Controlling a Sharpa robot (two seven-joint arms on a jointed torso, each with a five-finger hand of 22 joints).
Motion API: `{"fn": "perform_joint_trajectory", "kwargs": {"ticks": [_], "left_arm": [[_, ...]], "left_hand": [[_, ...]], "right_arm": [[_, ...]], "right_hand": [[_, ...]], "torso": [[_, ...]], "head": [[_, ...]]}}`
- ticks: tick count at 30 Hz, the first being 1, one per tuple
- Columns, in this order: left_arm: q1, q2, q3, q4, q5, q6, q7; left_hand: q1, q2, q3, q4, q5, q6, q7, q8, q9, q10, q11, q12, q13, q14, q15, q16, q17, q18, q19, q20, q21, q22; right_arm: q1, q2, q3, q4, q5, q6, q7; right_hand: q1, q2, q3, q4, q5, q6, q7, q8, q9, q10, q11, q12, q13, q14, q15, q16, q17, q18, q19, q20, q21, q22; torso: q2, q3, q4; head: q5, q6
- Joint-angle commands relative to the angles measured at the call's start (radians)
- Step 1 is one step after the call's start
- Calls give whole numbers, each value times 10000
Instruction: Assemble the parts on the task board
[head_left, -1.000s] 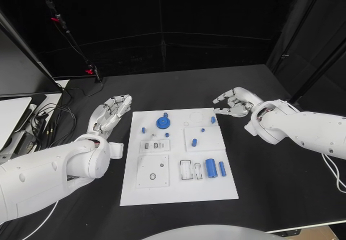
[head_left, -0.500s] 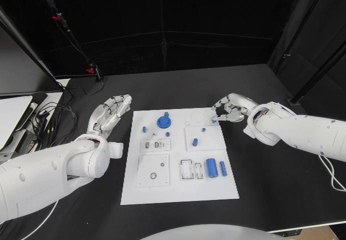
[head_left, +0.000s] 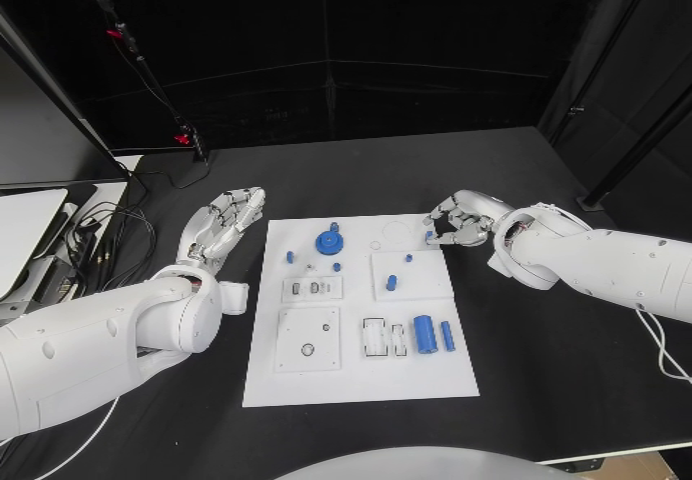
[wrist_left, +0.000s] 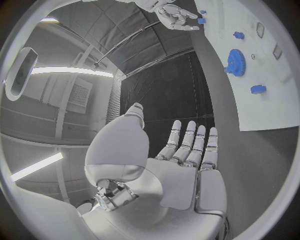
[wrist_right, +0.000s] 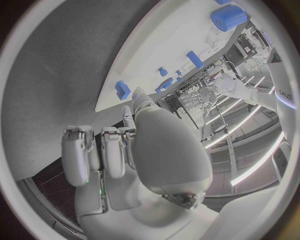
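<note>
Right robot hand (head_left: 462, 222) now lower, fingers curled, beside small blue part (head_left: 428, 238), grasp unclear.

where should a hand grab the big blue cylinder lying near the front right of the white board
Judging by its pose, across its round sides near the middle, coming straight down from above. The big blue cylinder lies flat on the white task board, long axis running front to back, so its curved flanks are exposed. A slim blue pin lies close on its right, leaving little finger room there.
</note>
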Motion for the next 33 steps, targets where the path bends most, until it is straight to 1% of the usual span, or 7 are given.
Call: {"fn": "perform_joint_trajectory", "kwargs": {"ticks": [1,6,9,16,22,26,33], "left_arm": [[14,-11,9,6,-22,108,2822],[14,-13,9,13,-22,120,2824],[14,-22,9,18,-22,115,2824],[14,-31,9,34,-22,115,2830],[14,-43,9,41,-22,109,2832],[14,-47,9,44,-22,109,2832],[14,-67,9,52,-22,94,2827]], "left_hand": [[14,74,57,-23,37,17,1503,36,-16,17,52,33,-17,-14,74,54,12,-137,-20,82,58,9],[14,73,56,-23,37,17,1503,36,-16,17,52,34,-17,-13,75,59,13,-137,-21,82,57,8],[15,72,54,-22,38,18,1504,36,-16,17,53,35,-17,-12,76,66,13,-138,-16,83,62,15],[15,72,54,-22,38,18,1504,36,-16,17,53,35,-17,-12,76,66,13,-138,-16,83,62,15],[15,72,54,-22,38,18,1504,36,-16,17,53,35,-17,-12,76,66,13,-138,-16,83,62,15],[15,72,54,-22,38,18,1504,36,-16,17,53,35,-17,-12,76,66,13,-138,-16,83,62,15],[15,72,54,-22,38,18,1504,36,-16,17,53,35,-17,-12,76,66,13,-138,-16,83,62,15]], "right_arm": [[10,51,4,-25,-223,178,-284],[9,97,5,-57,-254,172,-371],[9,117,5,-80,-263,232,-479],[7,119,5,-100,-269,360,-654],[7,131,5,-77,-270,416,-713],[6,144,5,-82,-270,406,-711],[6,175,5,-79,-271,422,-737]], "right_hand": [[111,24,67,-15,56,85,8,-36,-9,1076,-34,25,2633,1040,12,25,2633,-75,1041,19,31,2634],[143,23,76,-26,55,110,12,-32,-8,1076,-31,25,2633,1040,13,25,2633,-75,1041,18,31,2634],[160,26,83,-32,54,122,13,-30,-7,1076,-30,25,2633,1040,14,25,2633,-75,1041,18,31,2634],[187,44,97,-36,50,149,28,-26,-6,1076,-23,25,2633,1040,15,25,2633,-75,1041,17,31,2634],[199,75,106,-15,36,280,46,13,8,1076,-3,25,2633,1040,27,25,2633,-75,1041,22,31,2634],[201,84,107,-5,36,350,43,34,15,1076,0,25,2633,1040,31,25,2633,-75,1041,25,31,2634],[196,111,109,20,41,499,50,75,28,1076,10,25,2633,1040,39,25,2633,-75,1041,31,31,2634]], "torso": [[1,12,16],[0,9,24],[2,0,3],[-1,-2,9],[-2,14,20],[-2,15,25],[-5,-3,2]], "head": [[-6,0],[15,-15],[30,-26],[26,-59],[49,-55],[61,-59],[78,-60]]}}
